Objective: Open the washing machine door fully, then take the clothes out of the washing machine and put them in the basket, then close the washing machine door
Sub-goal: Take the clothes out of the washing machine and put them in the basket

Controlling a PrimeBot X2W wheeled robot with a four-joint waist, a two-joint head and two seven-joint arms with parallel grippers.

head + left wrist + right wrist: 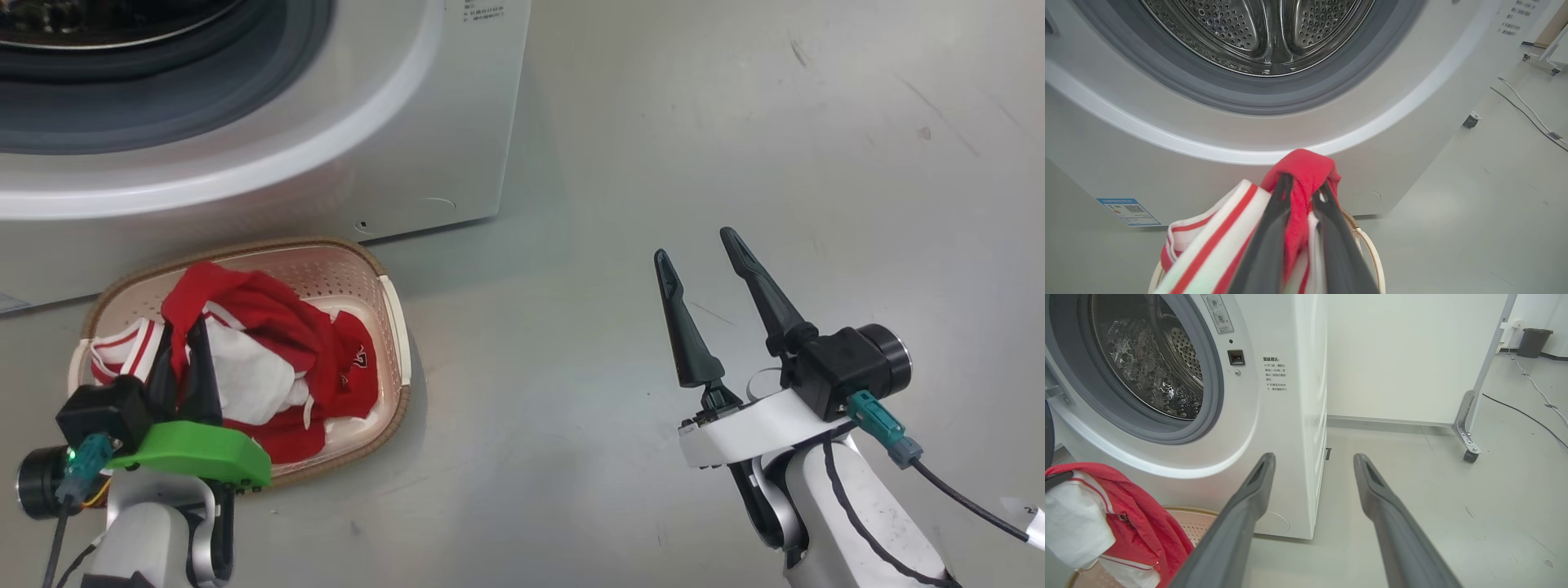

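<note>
The cream basket [286, 243] sits on the floor in front of the white washing machine [457, 122]. Red clothes [269, 314] with white striped trim fill it. My left gripper [186, 327] hangs over the basket's left half, shut on a fold of red fabric [1306, 163] that bunches over its fingertips. The steel drum [1265, 28] stands uncovered behind its grey ring, and no fabric shows inside. The door is open, only its edge in view. Off to the right, my right gripper [694, 245] is open above bare floor, holding nothing. Its wrist view shows the clothes [1139, 514] and basket [1196, 522] at lower left.
A small blue label [1128, 211] is on the machine's lower front. To the machine's right stands a white panel on a caster [1470, 449], with a cable [1523, 412] on the floor and a dark bin [1533, 342] far back. Grey floor [735, 122] spreads to the right.
</note>
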